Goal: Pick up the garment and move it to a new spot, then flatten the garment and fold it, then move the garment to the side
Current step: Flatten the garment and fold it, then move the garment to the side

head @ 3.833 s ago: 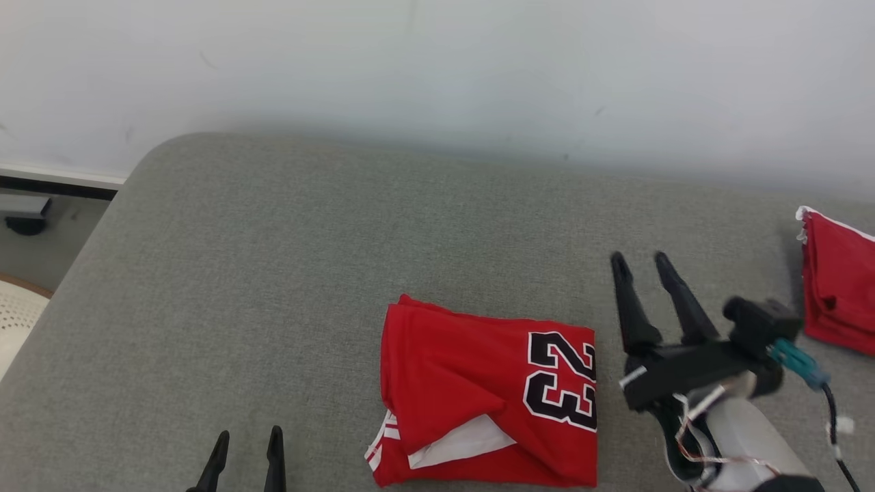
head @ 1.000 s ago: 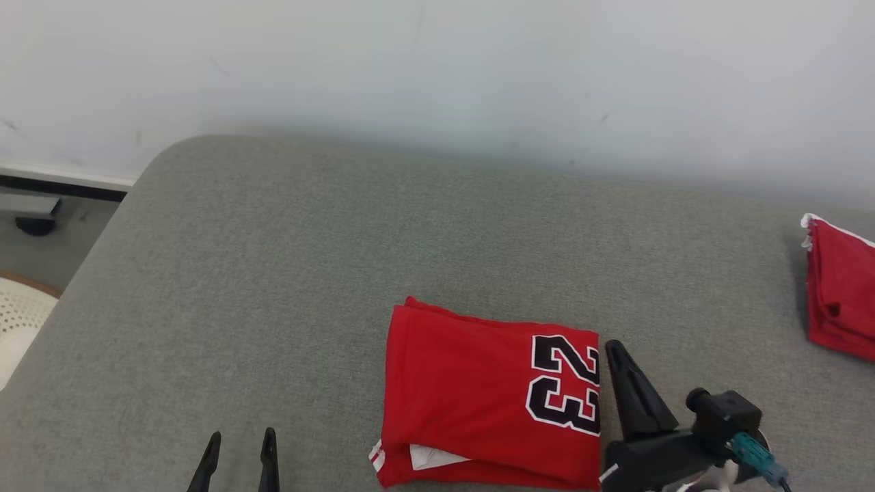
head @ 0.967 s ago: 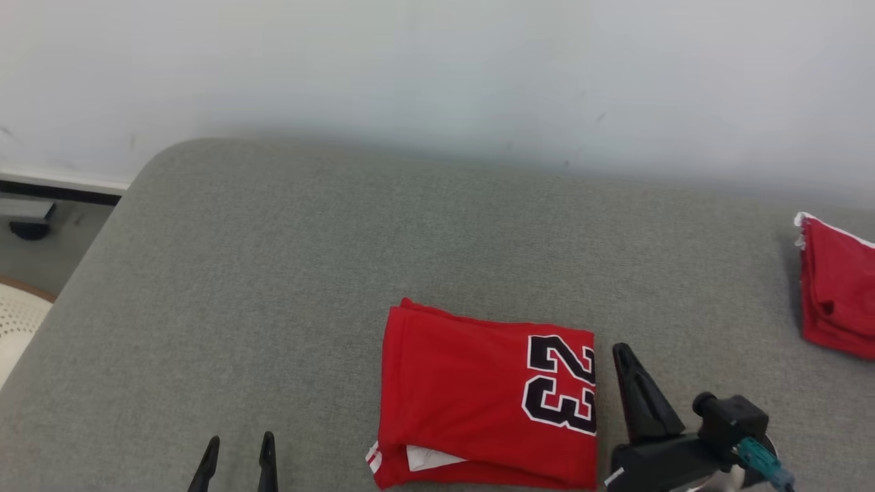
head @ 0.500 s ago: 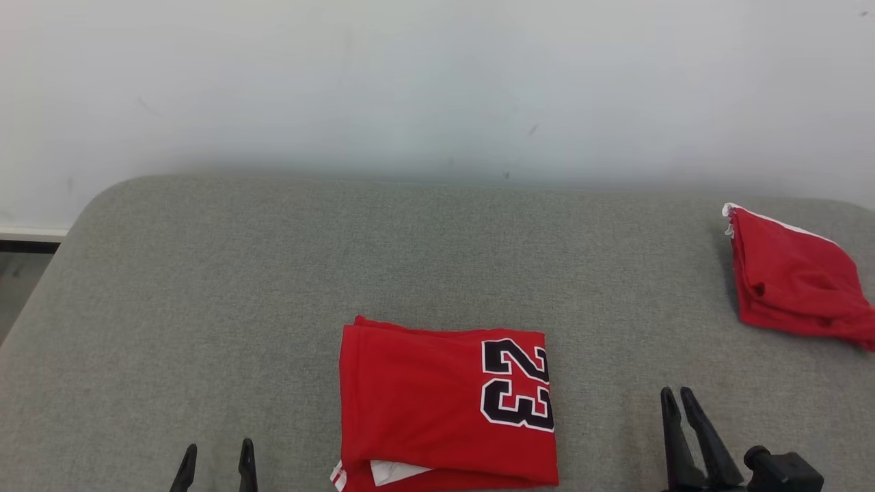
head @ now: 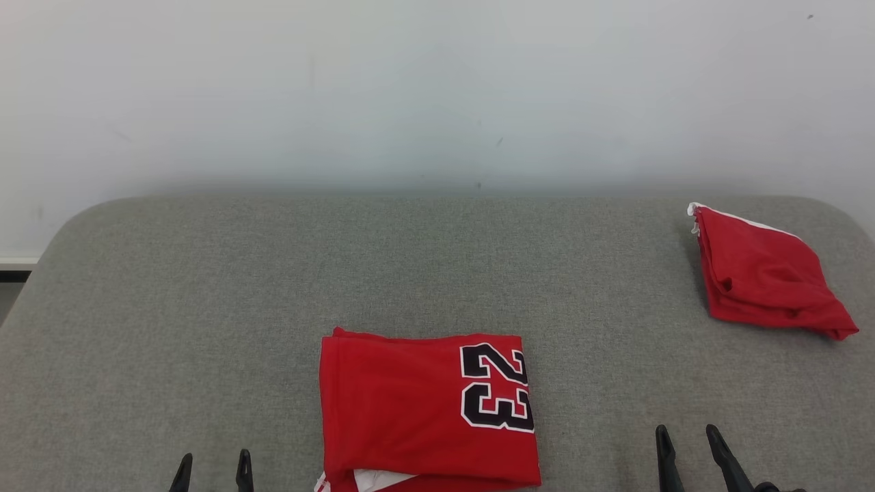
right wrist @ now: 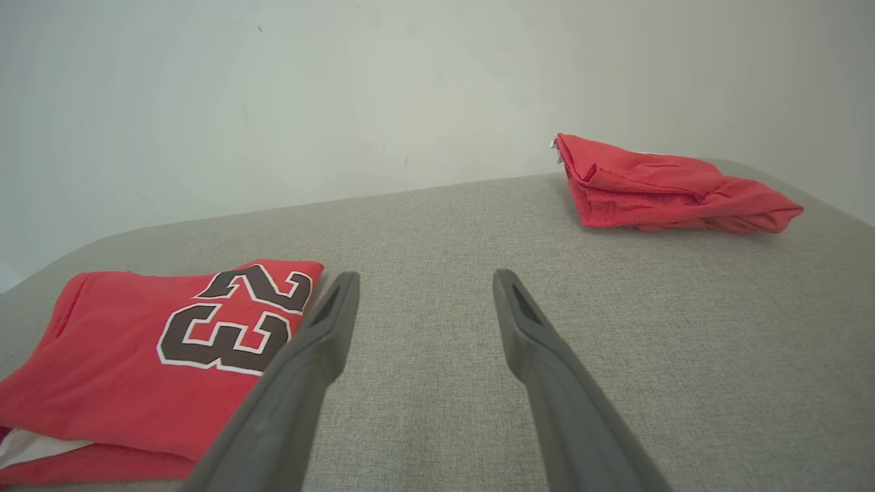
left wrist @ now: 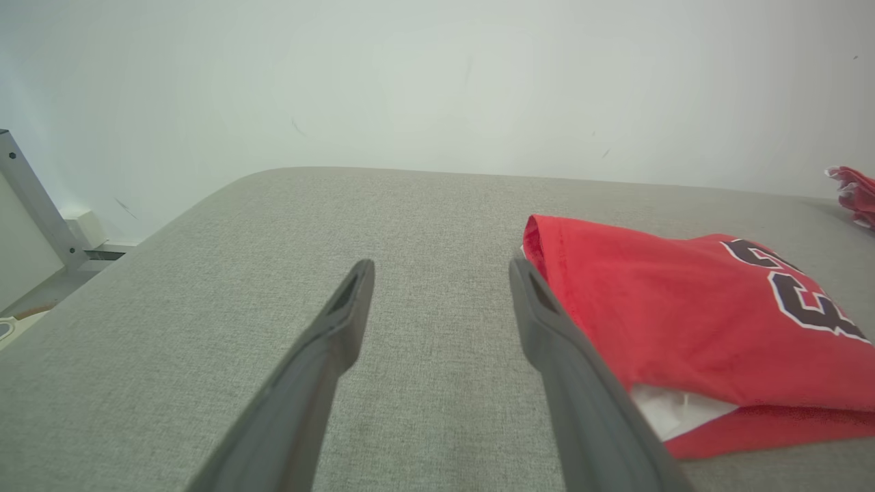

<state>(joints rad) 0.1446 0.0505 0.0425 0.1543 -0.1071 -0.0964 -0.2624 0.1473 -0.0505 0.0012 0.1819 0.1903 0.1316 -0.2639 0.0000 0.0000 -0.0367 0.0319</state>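
Folded red jersey numbered 23 is seen lying flat on the grey upholstered surface, near its front edge, between the two grippers and touched by neither. The left gripper is held near the jersey's plain end, jaws spread and empty. The right gripper is held apart from the numbered end, likewise spread and empty. A second red garment is bunched toward the far right corner.

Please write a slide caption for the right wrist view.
Open right gripper; folded number-23 jersey to its left, another red garment farther right.
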